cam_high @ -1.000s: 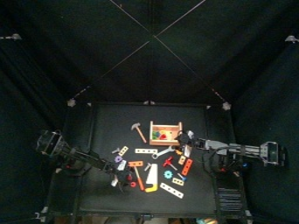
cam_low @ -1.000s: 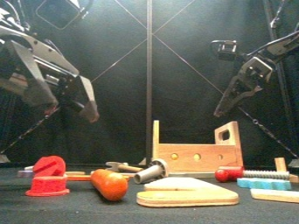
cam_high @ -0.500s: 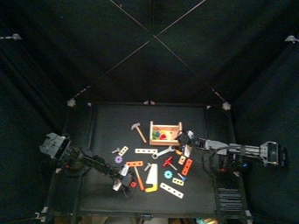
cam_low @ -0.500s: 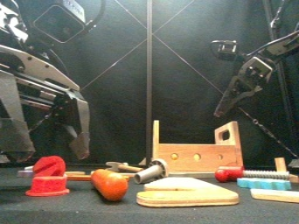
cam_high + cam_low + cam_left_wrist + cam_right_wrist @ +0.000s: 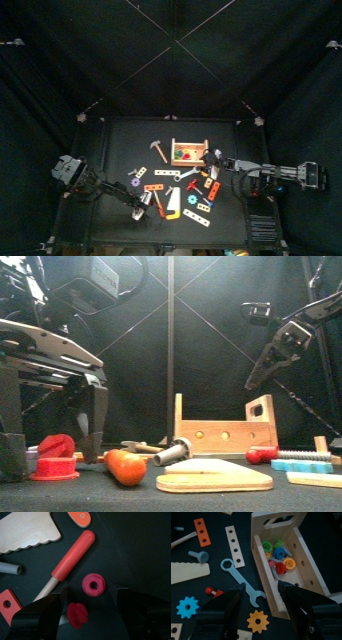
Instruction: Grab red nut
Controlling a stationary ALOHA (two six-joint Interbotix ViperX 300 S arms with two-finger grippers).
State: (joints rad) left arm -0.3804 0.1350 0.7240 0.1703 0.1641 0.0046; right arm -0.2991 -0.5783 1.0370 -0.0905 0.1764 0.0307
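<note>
The red nut, a flat ring with a hole, lies on the black table just ahead of my left gripper, whose jaws are wide open on either side of it. A second red piece lies between the jaws, closer to the wrist. In the front view the red pieces sit low at the left, between the left gripper's fingers. My right gripper hangs open and empty above the wooden box, raised at the right in the front view.
A red-handled screwdriver and a wooden saw lie close to the nut. The wooden box holds several coloured nuts. A blue spanner, gears, perforated strips and a hammer are scattered around mid-table.
My left arm has come down towards the table, its open jaws now straddling the red pieces. The right arm has not moved.
</note>
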